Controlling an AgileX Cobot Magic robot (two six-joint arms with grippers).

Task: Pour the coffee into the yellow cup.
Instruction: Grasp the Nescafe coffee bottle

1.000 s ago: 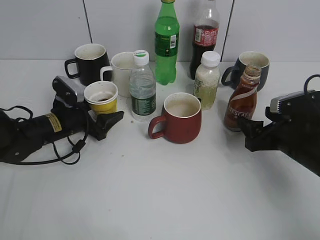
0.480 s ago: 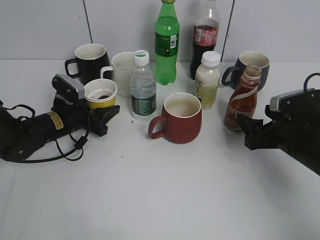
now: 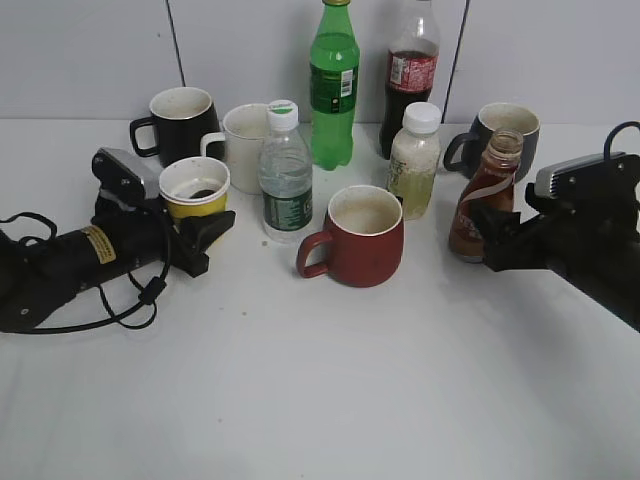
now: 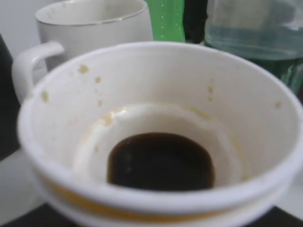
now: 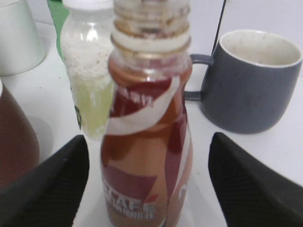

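My left gripper (image 3: 195, 235) clasps the yellow cup (image 3: 195, 189) at nine o'clock of the red mug (image 3: 356, 238); my right gripper (image 5: 149, 182) spreads wide around the uncapped coffee bottle (image 5: 147, 123) at three o'clock.

Open white tabletop (image 3: 330, 390) in front gives my arms free passage, but between my brown coffee bottle (image 3: 484, 196) and yellow paper cup (image 3: 196, 190) stand the red ceramic mug (image 3: 355, 236) and clear water bottle (image 3: 285, 172).

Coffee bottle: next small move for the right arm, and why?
Probably close the right gripper on the coffee bottle: its open fingers already flank the uncapped bottle without touching it, and the left gripper has the yellow cup.
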